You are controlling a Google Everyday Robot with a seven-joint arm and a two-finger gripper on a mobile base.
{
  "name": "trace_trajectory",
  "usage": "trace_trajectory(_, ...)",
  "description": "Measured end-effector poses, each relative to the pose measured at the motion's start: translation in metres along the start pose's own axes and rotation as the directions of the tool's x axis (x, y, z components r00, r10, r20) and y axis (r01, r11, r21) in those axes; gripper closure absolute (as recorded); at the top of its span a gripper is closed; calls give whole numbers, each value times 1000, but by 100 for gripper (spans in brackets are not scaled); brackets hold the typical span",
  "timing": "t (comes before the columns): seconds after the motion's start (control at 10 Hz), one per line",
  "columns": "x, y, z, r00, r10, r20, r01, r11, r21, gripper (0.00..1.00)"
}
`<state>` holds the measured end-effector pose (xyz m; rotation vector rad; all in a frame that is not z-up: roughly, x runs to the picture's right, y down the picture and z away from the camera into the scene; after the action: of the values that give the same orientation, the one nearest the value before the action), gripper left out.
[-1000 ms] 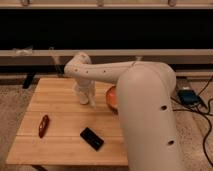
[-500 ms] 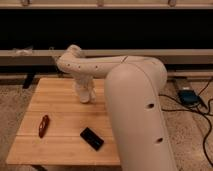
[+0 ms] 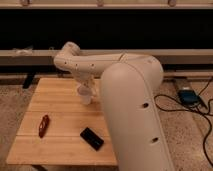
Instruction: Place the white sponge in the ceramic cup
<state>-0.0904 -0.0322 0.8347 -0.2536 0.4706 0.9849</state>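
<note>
My gripper (image 3: pixel 84 86) is at the end of the white arm, well above the back part of the wooden table (image 3: pixel 55 102). Right under it stands a small white cylindrical thing that looks like the ceramic cup (image 3: pixel 85 96). The gripper is touching it or above it; I cannot tell which. The white sponge is not in view; it may be hidden by the gripper or the arm.
A black flat slab (image 3: pixel 92 138) lies near the table's front edge. A small red-brown object (image 3: pixel 44 125) lies at the front left. The bulky white arm (image 3: pixel 130 110) covers the table's right side. Cables and a blue device (image 3: pixel 187 95) lie on the floor at the right.
The arm has swung further across the view and now hides the orange dish and the table's right side. The gripper has risen higher over the white cup.
</note>
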Motion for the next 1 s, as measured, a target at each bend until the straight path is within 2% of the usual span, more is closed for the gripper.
trace_trajectory(0.5,-21,-12,0,999,10,52,-10,1000,-3,100)
trace_trajectory(1.0,-22,-10,0,998,8,54,-8,1000,-5,100)
